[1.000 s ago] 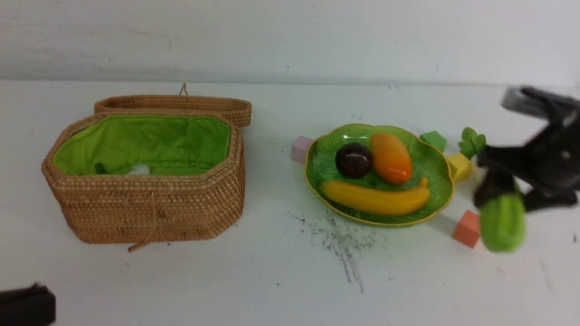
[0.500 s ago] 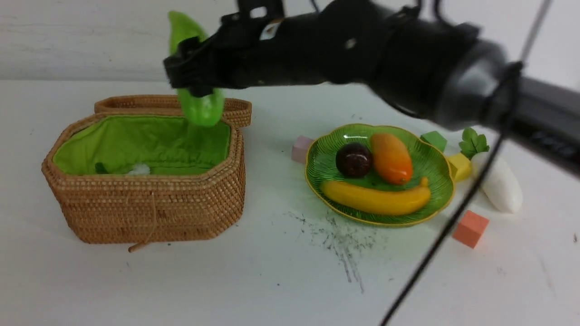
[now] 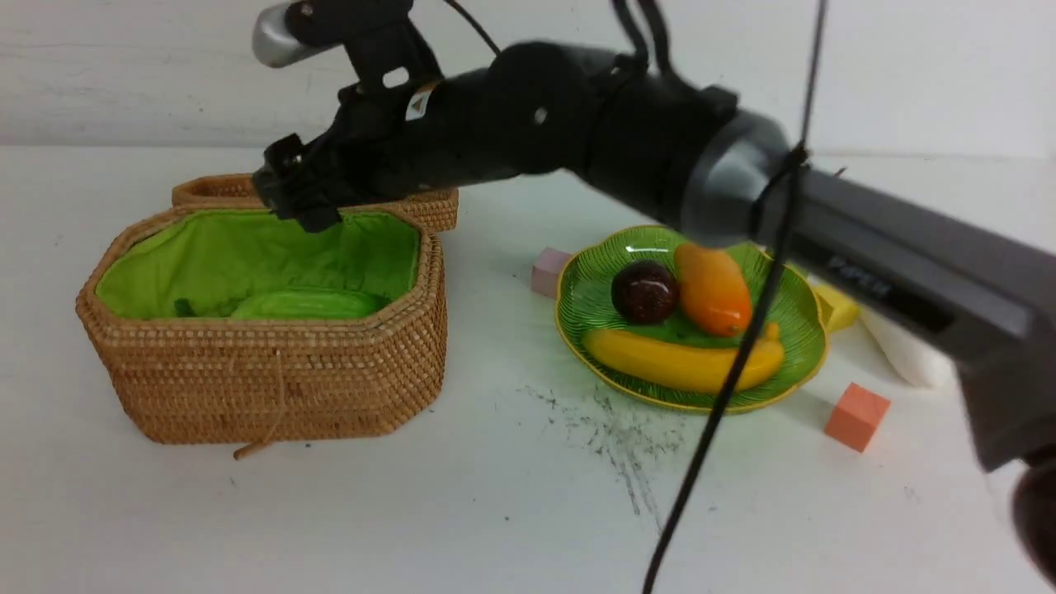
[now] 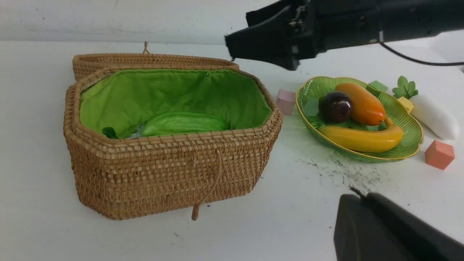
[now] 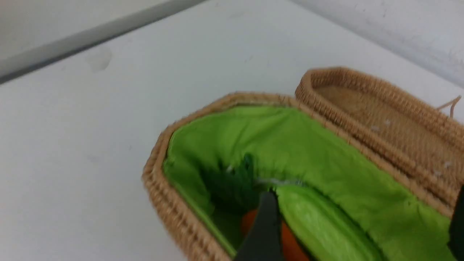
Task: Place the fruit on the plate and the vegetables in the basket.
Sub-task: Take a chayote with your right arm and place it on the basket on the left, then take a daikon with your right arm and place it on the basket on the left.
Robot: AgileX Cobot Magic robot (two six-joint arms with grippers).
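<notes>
On right arm [image 3: 887, 289]: lettering, seemingly "PiPER".

The cucumber [image 3: 305, 304] lies inside the basket [image 3: 272, 379], with the right tool [image 3: 297, 186] above it.

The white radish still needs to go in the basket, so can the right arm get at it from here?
Probably yes: the radish lies beside the plate, nothing on top, and the right gripper is empty.
</notes>
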